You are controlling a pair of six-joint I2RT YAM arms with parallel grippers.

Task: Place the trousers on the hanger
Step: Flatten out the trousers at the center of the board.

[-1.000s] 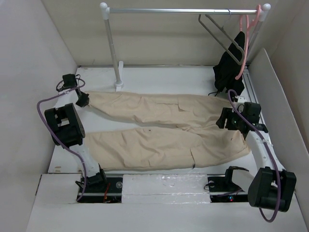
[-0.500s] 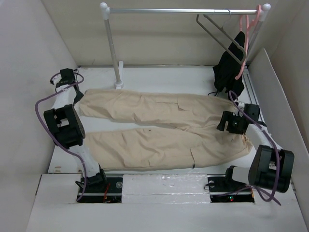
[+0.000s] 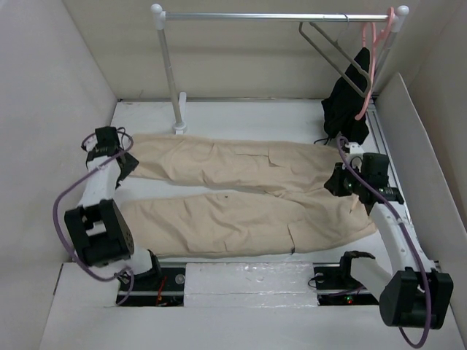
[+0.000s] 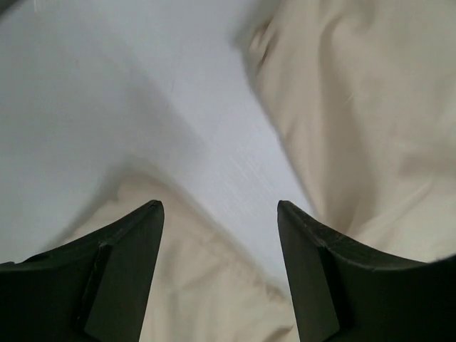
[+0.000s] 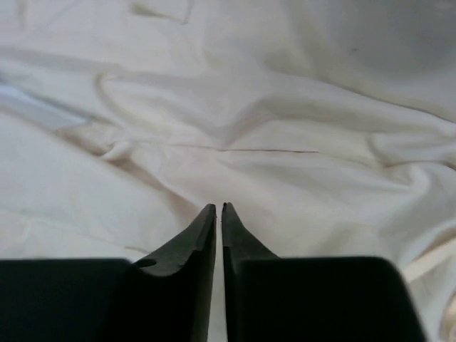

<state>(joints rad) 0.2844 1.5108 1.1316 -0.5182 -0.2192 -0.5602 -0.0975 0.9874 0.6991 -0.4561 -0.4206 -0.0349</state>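
Note:
The beige trousers [image 3: 241, 189] lie flat on the white table [image 3: 241, 113], legs pointing left and waist at the right. My left gripper [image 3: 124, 166] hovers at the far leg's cuff. In the left wrist view it [image 4: 221, 206] is open, with trouser fabric [image 4: 356, 107] to either side and bare table between the fingers. My right gripper [image 3: 338, 182] is over the waist. In the right wrist view it [image 5: 219, 208] is shut, tips just above wrinkled cloth [image 5: 249, 107], and no fabric shows between them. The grey wire hanger [image 3: 332, 51] hangs on the rail at the back right.
A metal rail [image 3: 277, 16] on a white post [image 3: 169, 73] spans the back. A pink hanger [image 3: 370, 58] carrying a black garment [image 3: 344, 102] hangs next to the wire hanger. White walls close in on both sides.
My left gripper has let go of the far leg's cuff and opened, moving up and slightly to the front. My right gripper has closed over the waist.

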